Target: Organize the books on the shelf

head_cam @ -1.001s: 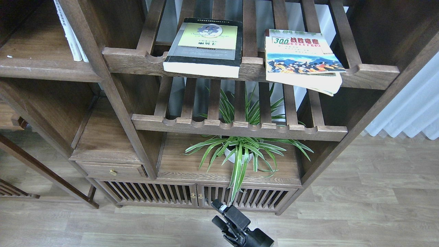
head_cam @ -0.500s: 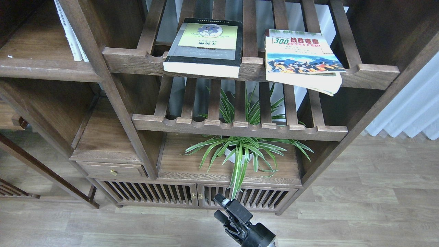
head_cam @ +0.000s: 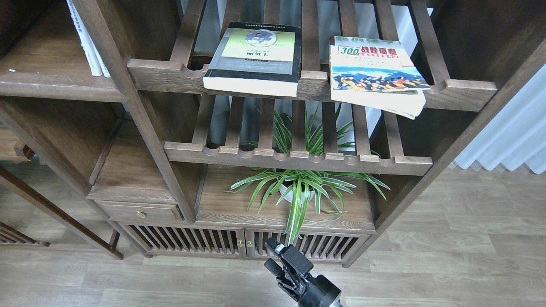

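In your head view, one gripper (head_cam: 273, 256) pokes up from the bottom edge, low in front of the cabinet's slatted doors (head_cam: 239, 243); which arm it belongs to is unclear, and its fingers hold nothing, though you cannot tell how far apart they stand. The yellow-green book (head_cam: 256, 57) lies flat on the upper slatted rack (head_cam: 170, 76), and the "300" book (head_cam: 375, 72) beside it overhangs the front rail. The pale book (head_cam: 87, 42) stands upright on the solid shelf (head_cam: 47, 85) at left. A spider plant (head_cam: 298, 187) sits below.
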`<move>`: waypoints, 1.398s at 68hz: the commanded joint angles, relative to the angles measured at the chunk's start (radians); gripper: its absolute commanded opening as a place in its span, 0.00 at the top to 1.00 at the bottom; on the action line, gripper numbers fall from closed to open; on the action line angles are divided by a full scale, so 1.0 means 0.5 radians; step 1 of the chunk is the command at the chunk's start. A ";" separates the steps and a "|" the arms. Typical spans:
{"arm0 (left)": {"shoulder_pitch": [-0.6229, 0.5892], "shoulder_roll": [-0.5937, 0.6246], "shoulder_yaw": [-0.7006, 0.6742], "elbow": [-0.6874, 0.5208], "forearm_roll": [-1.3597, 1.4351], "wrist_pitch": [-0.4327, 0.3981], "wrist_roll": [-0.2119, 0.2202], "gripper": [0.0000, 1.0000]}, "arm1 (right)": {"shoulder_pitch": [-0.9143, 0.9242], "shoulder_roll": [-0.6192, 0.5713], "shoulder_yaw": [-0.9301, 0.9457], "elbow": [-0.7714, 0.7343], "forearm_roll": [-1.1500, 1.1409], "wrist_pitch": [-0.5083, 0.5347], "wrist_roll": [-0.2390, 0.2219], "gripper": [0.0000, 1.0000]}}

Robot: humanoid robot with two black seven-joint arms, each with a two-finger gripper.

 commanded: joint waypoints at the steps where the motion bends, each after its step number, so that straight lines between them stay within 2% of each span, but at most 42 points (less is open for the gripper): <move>1: 0.031 0.019 -0.007 -0.057 0.000 0.000 -0.006 0.93 | 0.003 0.000 0.003 0.000 0.013 0.000 0.002 0.00; 25: 0.169 0.071 0.003 -0.060 0.003 0.000 0.007 0.92 | 0.015 0.000 0.000 0.000 0.025 0.000 0.002 0.00; 44: 0.169 0.025 -0.013 -0.057 0.003 0.000 0.004 0.92 | 0.043 0.000 0.000 0.000 0.028 0.000 0.002 0.00; 51: 0.172 -0.037 -0.083 -0.030 -0.086 0.000 -0.006 0.92 | 0.055 0.000 0.000 0.000 0.050 0.000 0.002 0.00; 53: 0.193 -0.070 -0.090 0.007 -0.276 0.000 0.019 0.92 | 0.058 0.000 0.000 0.000 0.059 0.000 0.002 0.00; 60: 0.206 -0.077 -0.077 0.035 -0.485 0.000 0.004 0.95 | 0.061 0.000 0.000 0.000 0.065 0.000 0.002 0.00; 74: 0.190 -0.116 -0.074 0.038 -0.556 0.000 0.037 0.93 | 0.089 0.000 0.003 0.000 0.075 0.000 0.002 0.00; 80: 0.178 -0.119 -0.071 0.038 -0.595 0.000 0.141 0.93 | 0.117 0.000 0.003 0.000 0.096 0.000 0.002 0.00; 81: 0.178 -0.119 -0.068 0.035 -0.611 0.000 0.202 0.93 | 0.123 0.000 0.003 0.000 0.102 0.000 0.002 0.00; 90: 0.178 -0.126 -0.065 0.013 -0.675 0.000 0.436 0.87 | 0.132 0.000 0.003 0.000 0.114 0.000 0.002 0.00; 95: 0.175 -0.132 -0.068 0.013 -0.681 0.000 0.507 0.85 | 0.132 0.000 0.006 0.000 0.114 0.000 0.002 0.00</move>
